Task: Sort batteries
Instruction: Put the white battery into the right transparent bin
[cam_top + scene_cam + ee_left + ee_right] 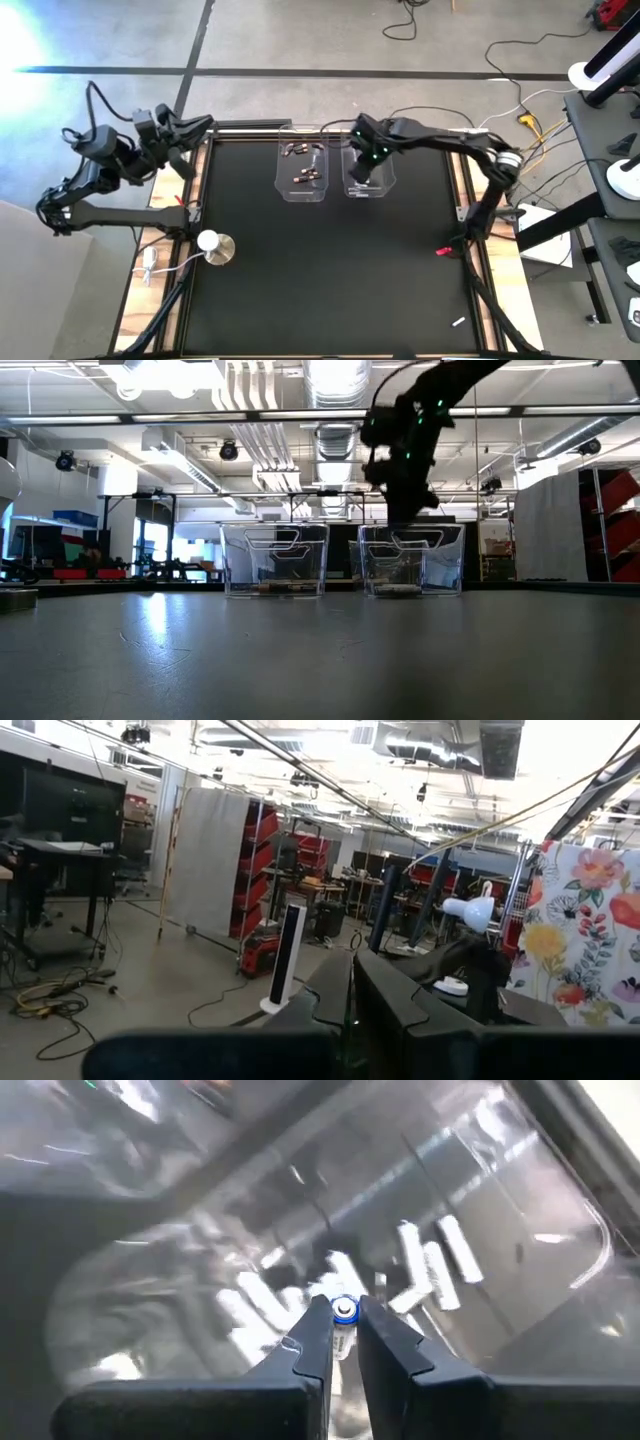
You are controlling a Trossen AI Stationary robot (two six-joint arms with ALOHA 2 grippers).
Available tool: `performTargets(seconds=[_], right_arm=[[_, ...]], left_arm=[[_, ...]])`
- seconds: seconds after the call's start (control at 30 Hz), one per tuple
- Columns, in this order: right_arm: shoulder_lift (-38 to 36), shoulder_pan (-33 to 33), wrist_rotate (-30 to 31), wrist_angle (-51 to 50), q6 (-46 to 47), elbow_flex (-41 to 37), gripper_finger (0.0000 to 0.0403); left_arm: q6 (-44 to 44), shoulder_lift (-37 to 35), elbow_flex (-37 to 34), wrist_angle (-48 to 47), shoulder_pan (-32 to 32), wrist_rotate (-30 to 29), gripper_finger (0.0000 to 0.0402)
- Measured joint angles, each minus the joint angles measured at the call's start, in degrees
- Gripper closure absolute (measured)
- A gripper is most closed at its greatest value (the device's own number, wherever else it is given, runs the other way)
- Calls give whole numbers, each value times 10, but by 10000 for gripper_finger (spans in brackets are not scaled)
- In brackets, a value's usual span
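Closest to the lens in the right wrist view, the right claw (345, 1342) pinches a silvery-white battery (345, 1323) between its two dark fingers (312, 1342), the blue-ringed end cap facing the camera. So the cell's long axis runs along the fingers, pointing down into the bin. Below it, a heap of pale batteries (430, 1270) lies loose on the floor of the right bin (368, 176), at all angles.

From above, that claw (362, 165) hangs inside the right bin's rim at the far middle of the counter (320, 270). The left bin (302, 170) stands just beside it and holds the dark, copper-tinted batteries (303, 163), a few scattered pieces. Level with the counter, both clear bins show side by side, with the right arm (405, 450) coming down over the right-hand one (410, 560).

The held cell is already directly over its own kind, so what matters now is only the drop: straight down, end first, and I judge it will topple onto the pile once released.

The left claw (185, 140) is parked off the counter's left edge, shut and empty, far from both bins; the right arm is plainly the nearer one. A white knob (214, 246) sits near the front left.
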Motion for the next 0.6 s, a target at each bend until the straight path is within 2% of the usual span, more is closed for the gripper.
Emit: performTargets(seconds=[0.3, 0.6], right_arm=[[121, -51, 1, -1, -98, 82, 374], [189, -78, 7, -45, -99, 134, 374]], left_arm=[[-7, -19, 1, -38, 0, 0, 401], [-38, 3, 0, -36, 0, 17, 401]])
